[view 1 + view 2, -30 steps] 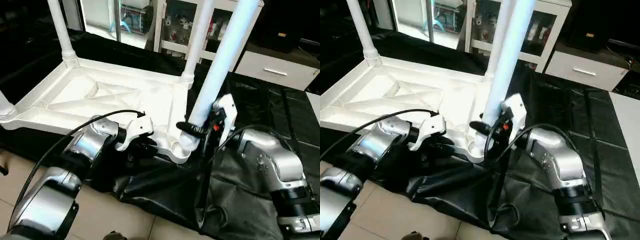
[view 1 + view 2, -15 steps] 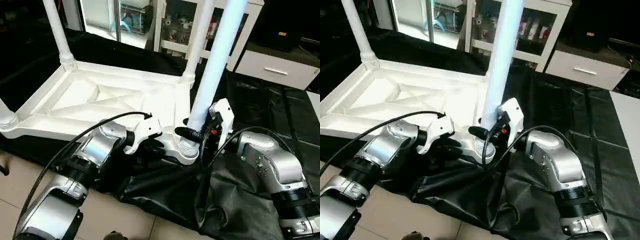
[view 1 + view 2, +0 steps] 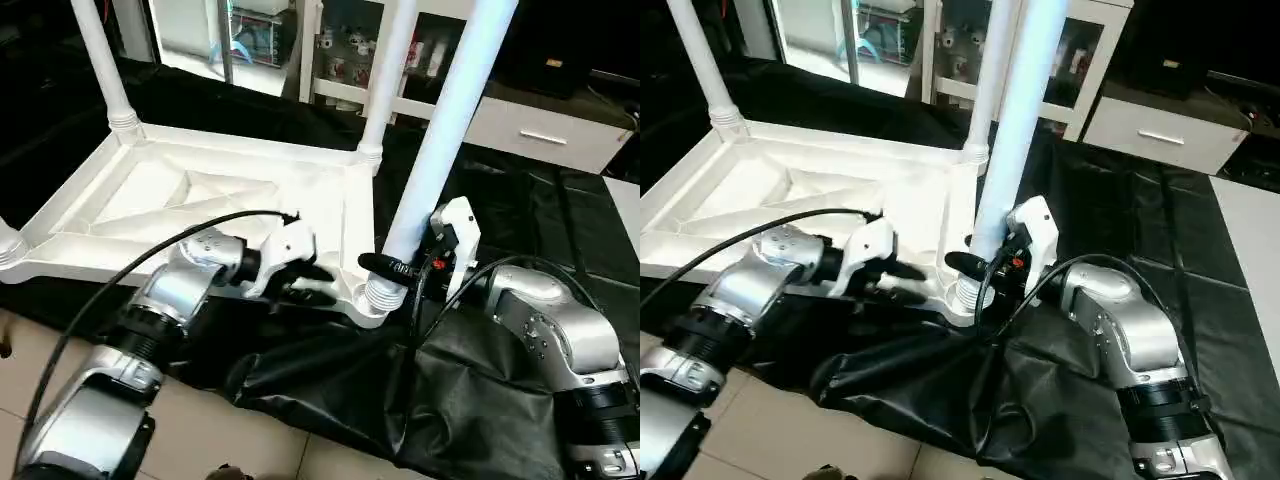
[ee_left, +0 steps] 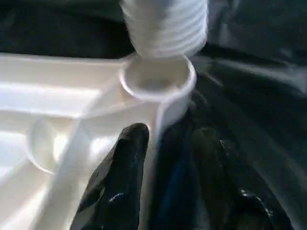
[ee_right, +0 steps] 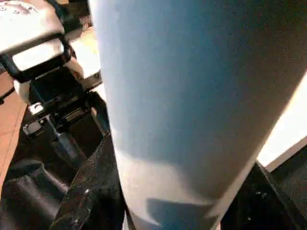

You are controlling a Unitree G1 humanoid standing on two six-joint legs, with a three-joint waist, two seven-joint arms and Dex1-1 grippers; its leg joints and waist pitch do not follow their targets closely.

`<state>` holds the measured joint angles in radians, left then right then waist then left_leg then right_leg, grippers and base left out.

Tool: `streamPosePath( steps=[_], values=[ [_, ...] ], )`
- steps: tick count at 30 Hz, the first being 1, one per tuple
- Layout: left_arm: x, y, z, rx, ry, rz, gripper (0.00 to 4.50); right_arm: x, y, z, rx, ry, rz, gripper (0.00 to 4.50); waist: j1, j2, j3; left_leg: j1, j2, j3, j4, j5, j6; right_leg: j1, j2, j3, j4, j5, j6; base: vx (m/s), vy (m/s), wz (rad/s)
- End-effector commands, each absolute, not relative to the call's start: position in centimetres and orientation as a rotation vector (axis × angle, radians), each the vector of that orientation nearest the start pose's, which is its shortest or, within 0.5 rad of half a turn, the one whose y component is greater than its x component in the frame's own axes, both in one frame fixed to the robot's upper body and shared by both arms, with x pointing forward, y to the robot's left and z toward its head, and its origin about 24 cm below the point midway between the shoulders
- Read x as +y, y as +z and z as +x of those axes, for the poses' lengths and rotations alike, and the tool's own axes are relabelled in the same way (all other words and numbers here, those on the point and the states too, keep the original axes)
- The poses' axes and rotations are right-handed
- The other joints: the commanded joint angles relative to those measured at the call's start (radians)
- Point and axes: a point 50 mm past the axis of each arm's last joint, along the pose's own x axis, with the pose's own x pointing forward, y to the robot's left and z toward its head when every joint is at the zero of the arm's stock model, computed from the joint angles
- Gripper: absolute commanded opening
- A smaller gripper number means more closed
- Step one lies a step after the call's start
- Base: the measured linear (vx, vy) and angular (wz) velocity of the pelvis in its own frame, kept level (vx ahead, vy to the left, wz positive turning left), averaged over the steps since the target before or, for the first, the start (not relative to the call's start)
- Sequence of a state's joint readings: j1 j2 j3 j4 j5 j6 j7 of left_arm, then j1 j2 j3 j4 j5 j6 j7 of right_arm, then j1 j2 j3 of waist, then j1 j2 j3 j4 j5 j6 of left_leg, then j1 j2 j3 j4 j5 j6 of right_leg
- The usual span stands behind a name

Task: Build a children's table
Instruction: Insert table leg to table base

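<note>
Tilted straighter than 1 second ago, the leg (image 3: 437, 140) hovers above the corner socket (image 4: 157, 80), pinched by the right gripper (image 3: 392, 266); the left gripper (image 3: 312, 285) clamps the tabletop (image 3: 190, 190) rim.

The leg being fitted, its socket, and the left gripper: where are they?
Leg (image 3: 440, 140), left eye view, mid shaft.
Socket (image 4: 158, 79), left wrist view, round rim.
Left gripper (image 3: 315, 285), left eye view, between fingertips.
</note>
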<state>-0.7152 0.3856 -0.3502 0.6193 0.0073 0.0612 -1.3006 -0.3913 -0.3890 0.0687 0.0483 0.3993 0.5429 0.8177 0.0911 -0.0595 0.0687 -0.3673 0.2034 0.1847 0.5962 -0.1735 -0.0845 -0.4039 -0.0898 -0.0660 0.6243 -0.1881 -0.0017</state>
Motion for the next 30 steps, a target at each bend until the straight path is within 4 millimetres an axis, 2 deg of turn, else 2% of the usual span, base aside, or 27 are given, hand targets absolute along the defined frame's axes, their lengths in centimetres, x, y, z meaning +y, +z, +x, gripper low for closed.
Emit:
streamPosePath(
  steps=[1, 5, 7, 8, 9, 11, 17, 21, 22, 26, 27, 30],
  values=[
    [11.8, 8.3, 33.0, 0.403, -1.478, 0.539, 2.01, -15.0, 10.7, 29.8, 0.22, 0.961, 0.053, 1.87, 0.001, 0.021, -0.075, 0.017, 0.03, -0.011, -0.082, -0.261, -0.029, 0.049, -0.055, 0.046, -0.071, -0.139, -0.223, 0.0, 0.0, 0.0],
    [11.8, 8.3, 33.0, 0.403, -1.478, 0.539, 2.01, -15.0, 10.7, 29.8, 0.22, 0.961, 0.053, 1.87, 0.002, 0.021, -0.075, 0.017, 0.03, -0.011, -0.081, -0.254, -0.025, 0.05, -0.056, 0.046, -0.069, -0.127, -0.232, 0.0, 0.0, 0.0],
    [11.9, 8.2, 33.0, 0.421, -1.483, 0.533, 2.27, -15.0, 10.8, 29.8, 0.22, 0.961, 0.053, 1.87, 0.002, 0.02, -0.076, 0.016, 0.029, -0.01, -0.079, -0.245, -0.023, 0.051, -0.055, 0.047, -0.068, -0.119, -0.232, 0.0, 0.0, 0.0],
    [12.1, 7.7, 33.3, 0.444, -1.453, 0.564, 2.32, -15.1, 10.8, 29.8, 0.221, 0.962, 0.051, 1.87, 0.001, 0.015, -0.076, 0.016, 0.03, -0.01, -0.08, -0.243, -0.021, 0.051, -0.055, 0.046, -0.069, -0.119, -0.232, 0.0, 0.0, 0.0],
    [12.4, 7.1, 33.7, 0.455, -1.397, 0.605, 2.36, -15.0, 10.7, 29.8, 0.223, 0.965, 0.049, 1.87, 0.001, 0.019, -0.076, 0.016, 0.027, -0.01, -0.078, -0.238, -0.016, 0.05, -0.053, 0.047, -0.07, -0.118, -0.226, 0.0, 0.0, 0.0],
    [12.4, 7.0, 33.9, 0.456, -1.381, 0.608, 2.36, -15.0, 10.7, 29.7, 0.224, 0.966, 0.048, 1.87, 0.002, 0.017, -0.077, 0.016, 0.027, -0.011, -0.077, -0.236, -0.015, 0.053, -0.055, 0.047, -0.07, -0.121, -0.218, 0.0, 0.0, 0.0],
    [13.0, 6.7, 34.1, 0.491, -1.358, 0.661, 2.36, -15.0, 10.7, 29.7, 0.225, 0.97, 0.048, 1.87, 0.003, 0.017, -0.077, 0.015, 0.03, -0.011, -0.078, -0.235, -0.017, 0.052, -0.057, 0.047, -0.068, -0.115, -0.229, 0.0, 0.0, 0.0],
    [12.9, 6.6, 34.2, 0.491, -1.365, 0.655, 2.36, -14.9, 10.7, 29.7, 0.226, 0.974, 0.048, 1.87, 0.003, 0.016, -0.076, 0.017, 0.028, -0.011, -0.078, -0.245, -0.018, 0.05, -0.057, 0.046, -0.071, -0.136, -0.225, 0.0, 0.0, 0.0],
    [12.9, 6.6, 34.2, 0.492, -1.368, 0.654, 2.06, -14.9, 10.7, 29.7, 0.226, 0.974, 0.048, 1.87, 0.004, 0.016, -0.076, 0.017, 0.028, -0.011, -0.078, -0.244, -0.018, 0.051, -0.058, 0.047, -0.071, -0.135, -0.226, 0.0, 0.0, 0.0],
    [13.0, 6.4, 33.9, 0.514, -1.411, 0.648, 1.93, -14.9, 10.7, 29.7, 0.229, 0.98, 0.047, 1.87, 0.005, 0.016, -0.077, 0.016, 0.029, -0.011, -0.077, -0.232, -0.014, 0.053, -0.059, 0.047, -0.068, -0.112, -0.234, 0.0, 0.0, 0.0],
    [13.1, 6.3, 33.8, 0.525, -1.421, 0.659, 1.67, -14.9, 10.7, 29.7, 0.23, 0.982, 0.046, 1.87, 0.005, 0.016, -0.077, 0.016, 0.029, -0.011, -0.077, -0.225, -0.012, 0.053, -0.058, 0.046, -0.066, -0.101, -0.238, 0.0, 0.0, 0.0],
    [13.1, 6.2, 33.9, 0.533, -1.424, 0.664, 1.53, -14.9, 10.7, 29.7, 0.23, 0.983, 0.046, 1.87, 0.005, 0.016, -0.078, 0.017, 0.029, -0.01, -0.076, -0.224, -0.01, 0.052, -0.058, 0.046, -0.066, -0.094, -0.241, 0.0, 0.0, 0.0]
  ],
)
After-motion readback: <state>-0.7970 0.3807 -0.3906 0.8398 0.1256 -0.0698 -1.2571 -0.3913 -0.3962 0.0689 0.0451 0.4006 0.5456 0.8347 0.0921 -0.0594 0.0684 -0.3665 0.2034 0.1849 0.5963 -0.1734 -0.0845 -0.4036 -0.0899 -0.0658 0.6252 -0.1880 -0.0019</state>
